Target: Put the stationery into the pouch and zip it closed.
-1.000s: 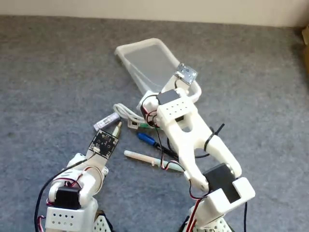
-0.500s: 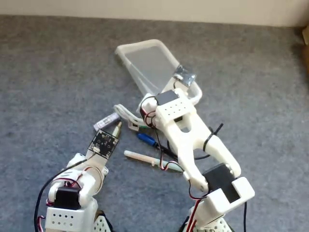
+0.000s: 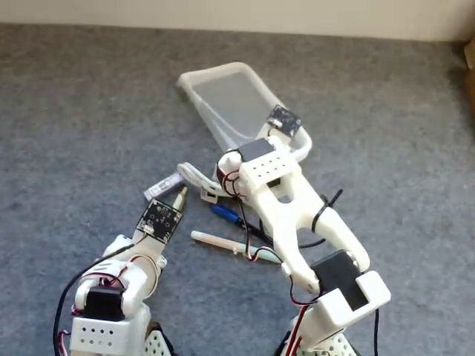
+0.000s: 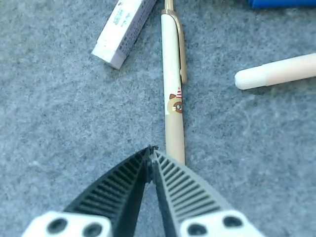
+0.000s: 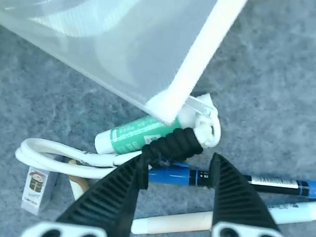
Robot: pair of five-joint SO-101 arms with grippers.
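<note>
left pincer (image 4: 150,150) pressed together beside cream pen (image 4: 172,74), right pincer (image 5: 178,164) spread — over blue pen and cable

A: What sort of place is this?
B: Small robotics test setup, hobby or lab grade. 2 white plastic arms, left arm (image 3: 111,297) and right arm (image 3: 297,215), side by side. Exposed wiring (image 3: 233,178) at the joints, and a bare camera board (image 3: 162,219) on a wrist.
A: Home or lab?
B: Can't tell. The worktop (image 3: 89,111) is covered in grey carpet-like fabric. A pale wall strip (image 3: 223,15) runs along the far edge, with a sliver of something brown (image 3: 470,67) at 1 side.
A: Anything office-like?
B: A clear pouch (image 3: 230,96) and a blue pen (image 3: 225,213) lying on the fabric.
</note>
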